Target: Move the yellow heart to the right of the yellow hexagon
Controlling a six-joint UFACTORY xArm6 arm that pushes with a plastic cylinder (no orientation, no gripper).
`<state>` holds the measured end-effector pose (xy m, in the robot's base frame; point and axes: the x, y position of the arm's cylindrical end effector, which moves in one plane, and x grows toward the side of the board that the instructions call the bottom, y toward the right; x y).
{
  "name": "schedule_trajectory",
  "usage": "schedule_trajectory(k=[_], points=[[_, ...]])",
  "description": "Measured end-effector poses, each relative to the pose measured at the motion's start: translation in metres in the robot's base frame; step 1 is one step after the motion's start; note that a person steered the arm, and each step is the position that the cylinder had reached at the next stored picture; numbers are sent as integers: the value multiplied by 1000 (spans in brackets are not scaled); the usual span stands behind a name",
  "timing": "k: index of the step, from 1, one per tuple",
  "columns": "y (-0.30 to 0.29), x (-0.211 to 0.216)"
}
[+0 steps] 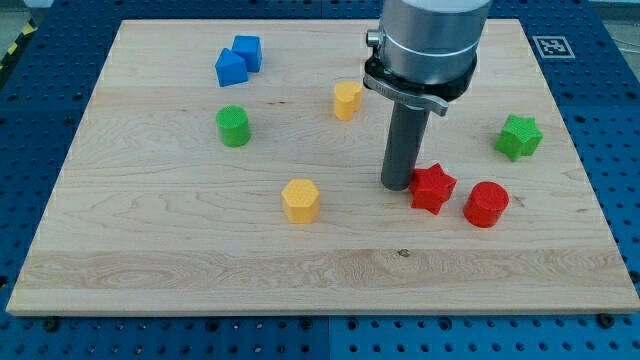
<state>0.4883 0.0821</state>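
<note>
The yellow heart (347,100) lies on the wooden board (150,260), above the middle of the view. The yellow hexagon (300,200) lies lower down, a little to the left of the heart. My tip (398,186) rests on the board to the right of the hexagon and below and to the right of the heart, apart from both. It stands right against the left side of a red star (432,187); I cannot tell whether they touch.
A red cylinder (486,204) sits just right of the red star. A green star (518,136) is at the view's right. A green cylinder (233,126) is at the left. Two blue blocks (238,60) sit together at the top left.
</note>
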Motion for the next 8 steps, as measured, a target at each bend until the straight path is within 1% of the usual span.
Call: schedule_trajectory(k=[1,2,3,7,8], points=[[21,13],[22,12],[22,1],[22,-77],[22,-102]])
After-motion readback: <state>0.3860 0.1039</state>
